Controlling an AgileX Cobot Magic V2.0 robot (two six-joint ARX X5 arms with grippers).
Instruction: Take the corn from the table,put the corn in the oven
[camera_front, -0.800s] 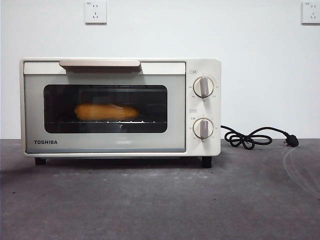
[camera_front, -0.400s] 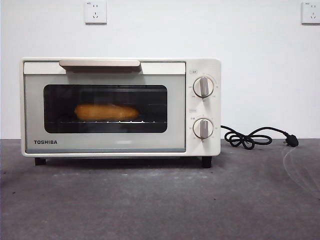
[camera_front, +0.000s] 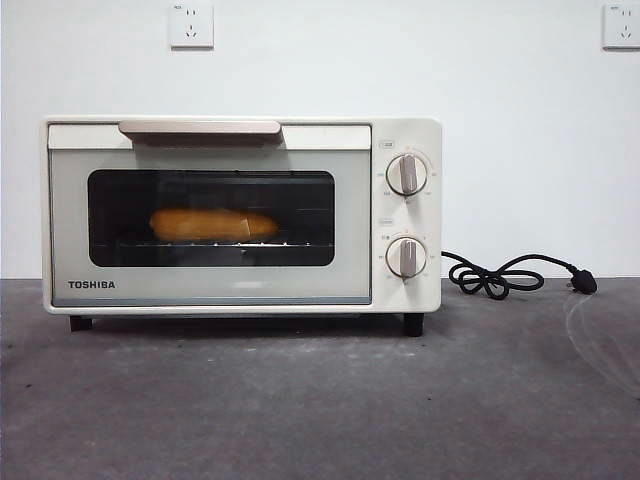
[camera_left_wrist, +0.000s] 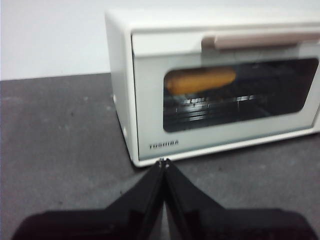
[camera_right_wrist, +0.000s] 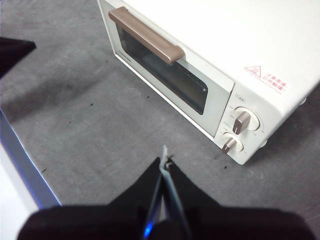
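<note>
The corn (camera_front: 213, 224) lies lengthwise on the wire rack inside the oven (camera_front: 240, 215), behind the closed glass door, around the middle of the window. The oven stands at the rear of the table (camera_front: 320, 400), near its back edge; the beige handle (camera_front: 199, 127) runs along the top of the door.

Handling judgement: the cob looks rigid, light and glossy, so it is likely to slip under a narrow pinch. The best hold is across its thick middle, not the tapered end.

The left gripper (camera_left_wrist: 163, 162) is raised above the table in front of the oven's left front corner, jaws pressed together and empty. The right gripper (camera_right_wrist: 164, 160) hangs higher, looking down on the knobs (camera_right_wrist: 243, 121), jaws likewise closed on nothing. Neither touches the oven. The task appears complete.
</note>
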